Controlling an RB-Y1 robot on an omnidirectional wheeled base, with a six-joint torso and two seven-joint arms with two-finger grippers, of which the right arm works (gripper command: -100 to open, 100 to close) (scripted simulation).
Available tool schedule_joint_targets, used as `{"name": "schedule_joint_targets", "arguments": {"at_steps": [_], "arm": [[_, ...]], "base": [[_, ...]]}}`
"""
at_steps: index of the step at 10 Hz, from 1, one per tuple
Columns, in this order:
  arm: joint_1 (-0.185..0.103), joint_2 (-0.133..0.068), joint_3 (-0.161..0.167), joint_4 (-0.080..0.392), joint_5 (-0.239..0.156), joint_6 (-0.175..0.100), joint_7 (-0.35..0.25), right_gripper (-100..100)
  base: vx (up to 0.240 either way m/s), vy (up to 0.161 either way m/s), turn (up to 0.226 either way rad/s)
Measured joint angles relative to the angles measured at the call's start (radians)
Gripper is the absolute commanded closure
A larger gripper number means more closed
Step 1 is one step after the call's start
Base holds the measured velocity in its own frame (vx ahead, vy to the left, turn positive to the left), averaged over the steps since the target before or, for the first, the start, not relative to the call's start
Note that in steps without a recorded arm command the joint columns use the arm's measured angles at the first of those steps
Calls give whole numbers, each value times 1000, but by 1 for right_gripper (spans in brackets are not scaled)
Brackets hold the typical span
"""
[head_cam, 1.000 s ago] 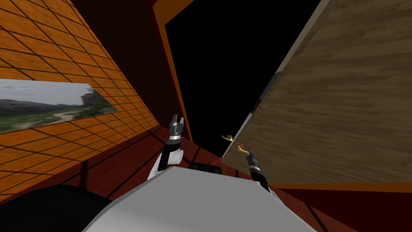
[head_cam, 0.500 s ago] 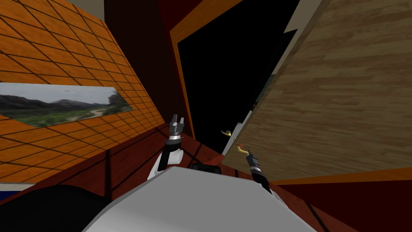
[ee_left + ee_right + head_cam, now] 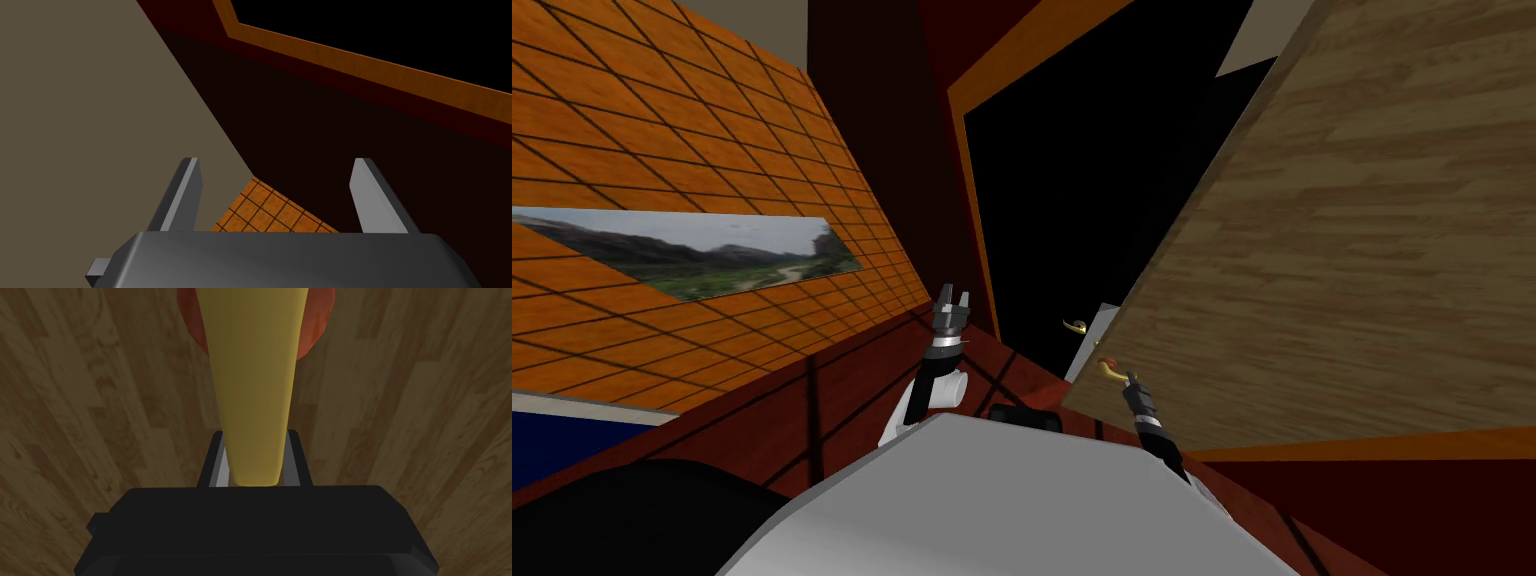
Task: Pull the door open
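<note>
Right tool (image 3: pixel 255 435) clamped on one yellow lever handle (image 3: pixel 252 378).
One wooden door (image 3: pixel 1362 250) stands ajar; left tool (image 3: pixel 276 161) spread, empty.

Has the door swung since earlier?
Yes: my whole body moved, so the orange door frame slid right, while the door kept its place by the right gripper on its handle.

Door (image 3: pixel 1362 250) wider ajar, my view leftward.

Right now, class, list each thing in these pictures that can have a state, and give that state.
Door: partly open.
Door handle: clamped at its tip.
Right gripper: jaws shut on the door handle.
Left gripper: jaws open, holding nothing.
</note>
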Motion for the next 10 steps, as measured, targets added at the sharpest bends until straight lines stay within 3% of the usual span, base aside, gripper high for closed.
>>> {"name": "schedule_joint_targets", "arguments": {"at_steps": [6, 8, 10], "arm": [[29, -35, 44, 24, 30, -81, -58, 100], [79, -39, 62, -42, 43, -76, -76, 100], [80, -41, 72, -28, 49, -91, -83, 100]], "base": [[-207, -36, 127], [-186, -44, 85], [-56, -14, 2]]}}
